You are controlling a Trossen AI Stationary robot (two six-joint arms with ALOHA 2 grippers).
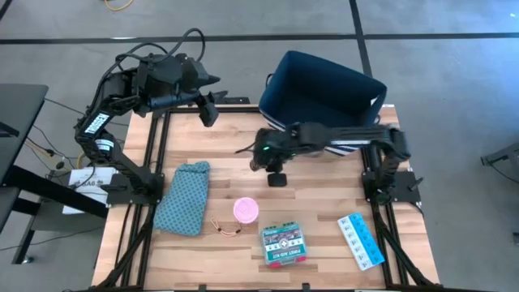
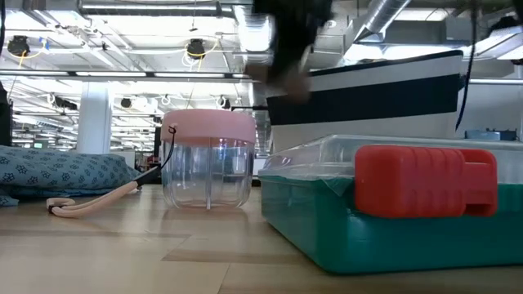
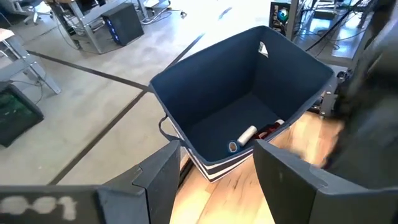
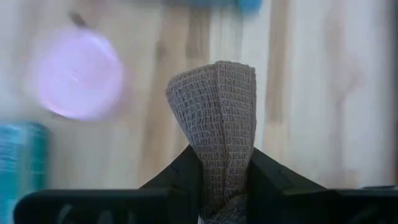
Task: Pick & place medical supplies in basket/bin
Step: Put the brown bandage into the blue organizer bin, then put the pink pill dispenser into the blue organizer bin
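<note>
Brown bandage roll [image 4: 214, 118] pinched, squashed, in right gripper [image 4: 221, 171] above table; could slip before reaching bin [image 1: 320, 85]. Left gripper [image 3: 214, 180] open, idle.

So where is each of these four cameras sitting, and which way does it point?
High view: above the table, looking straight down; both arms show, right tool above the wood.
Low view: at tabletop height, looking level past the pink-lidded jar and green box.
Left wrist: facing into the navy bin, own fingers below.
Right wrist: facing down, clamping a brown bandage roll.
Shared: the jar shows in high, low and right wrist views.
</note>
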